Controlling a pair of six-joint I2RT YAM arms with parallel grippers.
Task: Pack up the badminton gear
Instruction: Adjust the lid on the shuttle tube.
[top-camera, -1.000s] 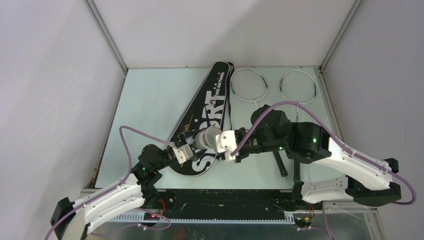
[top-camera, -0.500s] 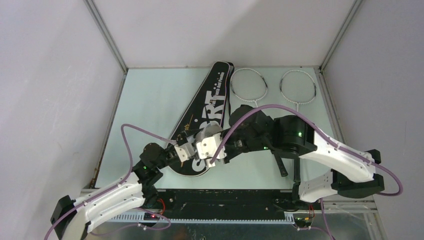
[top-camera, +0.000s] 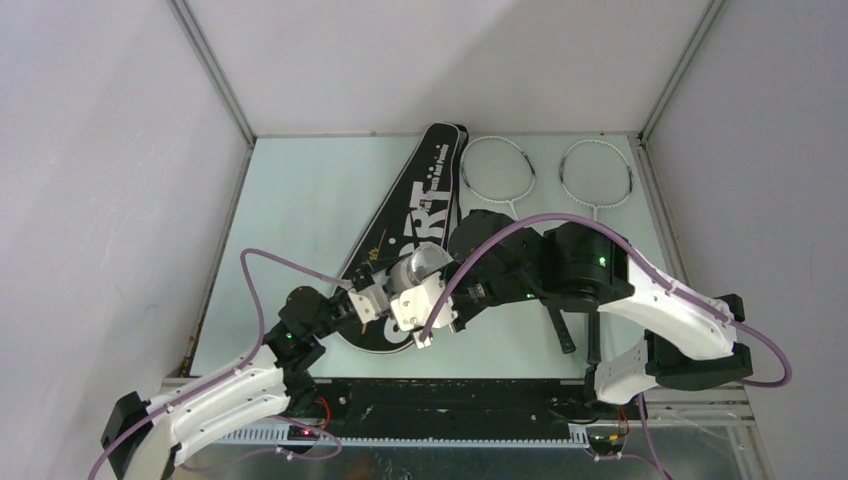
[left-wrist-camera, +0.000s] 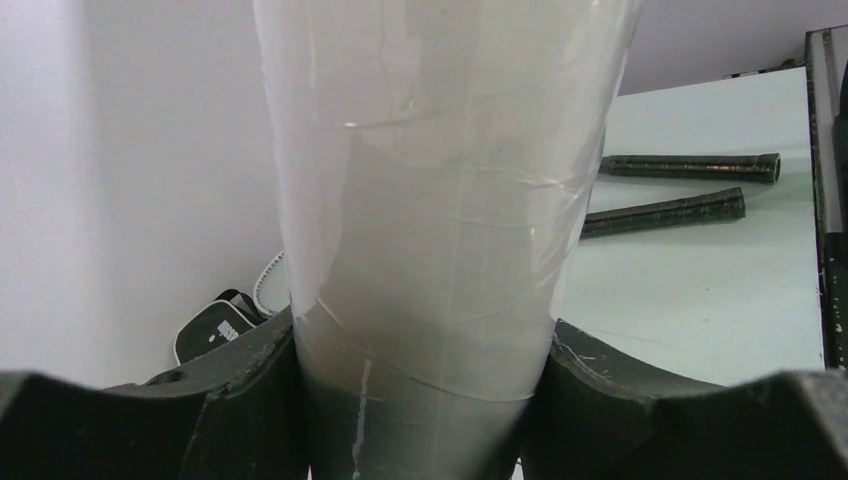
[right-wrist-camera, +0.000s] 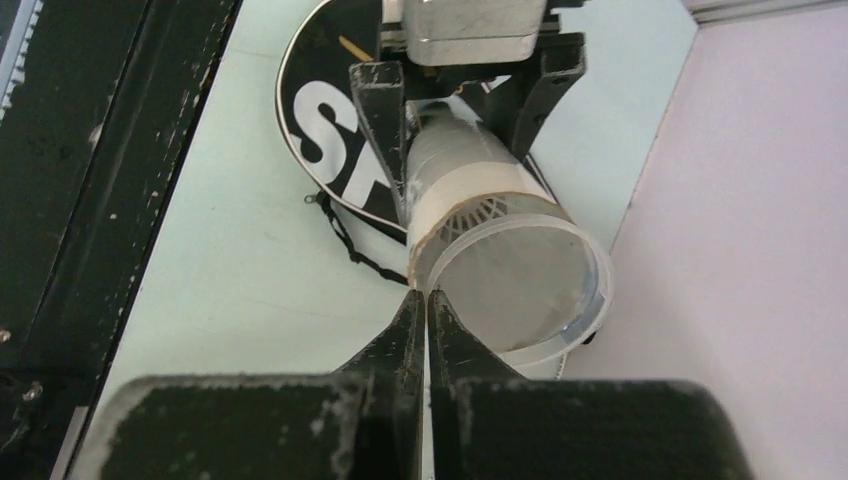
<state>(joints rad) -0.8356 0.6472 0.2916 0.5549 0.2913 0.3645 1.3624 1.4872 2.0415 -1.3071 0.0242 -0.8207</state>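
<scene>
- The left gripper (top-camera: 371, 303) clamps the white tube (top-camera: 418, 268) near one end, a finger on each side.
- The black bag (top-camera: 425, 205) lettered "SPORT" lies flat on the table (top-camera: 300, 200), slanting from the far edge toward the left arm. The tube is held above its wide near end.
- The right gripper (right-wrist-camera: 427, 318) is pinched closed on the rim of the tube's clear cap.
- The left racket (top-camera: 498, 168) lies just beside the bag, and the right racket (top-camera: 597, 172) lies next to it, both heads at the far edge.
</scene>
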